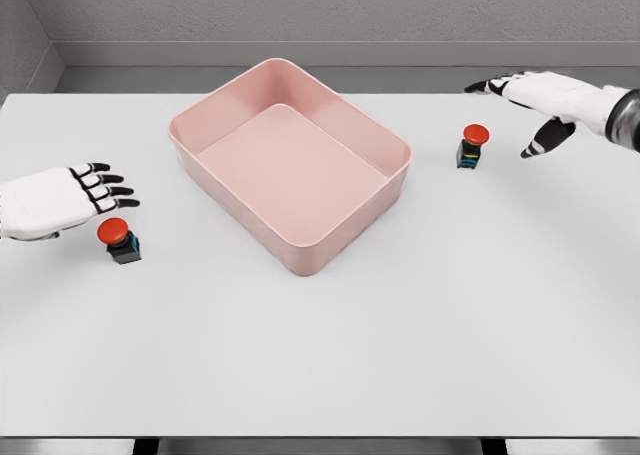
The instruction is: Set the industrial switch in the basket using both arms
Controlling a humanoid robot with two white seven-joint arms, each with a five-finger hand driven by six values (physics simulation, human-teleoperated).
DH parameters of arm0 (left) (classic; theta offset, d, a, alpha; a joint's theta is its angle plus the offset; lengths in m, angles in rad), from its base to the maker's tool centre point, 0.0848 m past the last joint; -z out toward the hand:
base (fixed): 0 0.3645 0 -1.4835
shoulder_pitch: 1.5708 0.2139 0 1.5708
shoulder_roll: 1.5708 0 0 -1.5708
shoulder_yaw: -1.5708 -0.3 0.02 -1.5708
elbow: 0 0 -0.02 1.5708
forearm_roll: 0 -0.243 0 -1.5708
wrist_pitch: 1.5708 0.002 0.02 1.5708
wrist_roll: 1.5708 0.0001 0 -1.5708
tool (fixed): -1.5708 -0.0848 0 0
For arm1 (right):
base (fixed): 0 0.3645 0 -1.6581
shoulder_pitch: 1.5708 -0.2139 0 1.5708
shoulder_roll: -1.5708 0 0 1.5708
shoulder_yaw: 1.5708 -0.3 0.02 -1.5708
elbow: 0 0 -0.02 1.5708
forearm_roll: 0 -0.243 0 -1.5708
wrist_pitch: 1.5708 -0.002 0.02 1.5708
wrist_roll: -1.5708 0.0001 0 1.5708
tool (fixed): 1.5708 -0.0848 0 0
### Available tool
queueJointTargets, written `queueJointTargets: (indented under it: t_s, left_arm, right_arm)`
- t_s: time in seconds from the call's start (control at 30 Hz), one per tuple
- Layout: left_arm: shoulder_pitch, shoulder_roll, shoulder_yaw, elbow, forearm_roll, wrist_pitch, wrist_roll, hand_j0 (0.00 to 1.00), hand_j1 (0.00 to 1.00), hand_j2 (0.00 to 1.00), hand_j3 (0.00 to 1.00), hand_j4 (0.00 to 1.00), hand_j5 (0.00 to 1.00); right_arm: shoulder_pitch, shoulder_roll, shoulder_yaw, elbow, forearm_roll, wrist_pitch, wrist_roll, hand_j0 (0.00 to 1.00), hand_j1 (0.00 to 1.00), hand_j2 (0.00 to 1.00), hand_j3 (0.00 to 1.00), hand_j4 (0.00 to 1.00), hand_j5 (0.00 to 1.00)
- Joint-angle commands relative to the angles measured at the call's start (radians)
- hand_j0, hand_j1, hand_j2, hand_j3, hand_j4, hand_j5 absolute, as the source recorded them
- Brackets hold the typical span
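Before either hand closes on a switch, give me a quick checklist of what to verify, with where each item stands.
1. Basket free of contents: ok, nothing lies inside.
2. Left switch upright on the table: ok.
3. Right switch upright: ok.
4. Left hand open beside its switch: ok, fingers extended, not touching.
5. Right hand open near its switch: ok, fingers spread, not touching.
6. Path from each switch to the basket: ok, nothing in between.
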Motion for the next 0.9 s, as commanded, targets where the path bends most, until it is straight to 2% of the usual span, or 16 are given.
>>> queueJointTargets:
  t_s: [0.0, 0.23, 0.27, 0.53, 0.67, 0.7, 0.8, 0.83, 0.87]
  left_arm:
    - [0.0, -0.006, -0.003, -0.017, 0.009, 0.0, -0.005, 1.0, 1.0, 1.0, 1.0, 1.0, 1.0]
    - [0.0, -0.07, -0.005, -0.028, 0.009, 0.0, -0.005, 1.0, 1.0, 1.0, 1.0, 1.0, 1.0]
    - [0.018, -0.079, -0.003, -0.046, 0.006, 0.0, -0.007, 1.0, 1.0, 1.0, 1.0, 1.0, 1.0]
    - [0.032, -0.076, -0.005, -0.07, 0.006, 0.0, -0.028, 1.0, 1.0, 1.0, 1.0, 1.0, 1.0]
    - [0.032, -0.078, -0.02, -0.087, 0.007, 0.0, -0.028, 1.0, 1.0, 1.0, 1.0, 1.0, 1.0]
    - [0.032, -0.078, -0.02, -0.089, 0.007, 0.0, -0.028, 1.0, 1.0, 1.0, 1.0, 1.0, 1.0]
    - [0.032, -0.075, -0.019, -0.097, 0.007, 0.0, -0.056, 1.0, 1.0, 1.0, 1.0, 1.0, 1.0]
    - [0.032, -0.072, -0.019, -0.098, 0.007, 0.0, -0.056, 0.97, 0.97, 0.97, 0.97, 0.97, 0.97]
    - [0.032, -0.068, -0.019, -0.1, 0.006, 0.0, -0.058, 0.81, 0.81, 0.81, 0.81, 0.81, 0.81]
  right_arm:
    - [0.0, 0.057, 0.047, 0.064, 0.039, 0.02, 0.007, 1.0, 1.0, 1.0, 1.0, 1.0, 1.0]
    - [-0.038, 0.09, 0.054, 0.09, 0.062, 0.021, 0.009, 1.0, 1.0, 1.0, 1.0, 1.0, 1.0]
    - [-0.038, 0.092, 0.056, 0.09, 0.062, 0.021, 0.009, 1.0, 1.0, 1.0, 1.0, 1.0, 1.0]
    - [-0.041, 0.092, 0.054, 0.094, 0.062, 0.02, 0.007, 1.0, 1.0, 1.0, 1.0, 1.0, 1.0]
    - [-0.043, 0.093, 0.054, 0.17, 0.062, 0.021, 0.021, 1.0, 1.0, 1.0, 1.0, 1.0, 1.0]
    - [-0.051, 0.093, 0.054, 0.174, 0.062, 0.021, 0.048, 1.0, 1.0, 1.0, 1.0, 1.0, 1.0]
    - [-0.051, 0.093, 0.054, 0.185, 0.062, 0.021, 0.048, 1.0, 1.0, 1.0, 1.0, 1.0, 1.0]
    - [-0.052, 0.093, 0.054, 0.183, 0.062, 0.021, 0.048, 1.0, 1.0, 1.0, 1.0, 1.0, 1.0]
    - [-0.06, 0.104, 0.054, 0.183, 0.062, 0.021, 0.048, 1.0, 1.0, 1.0, 1.0, 1.0, 1.0]
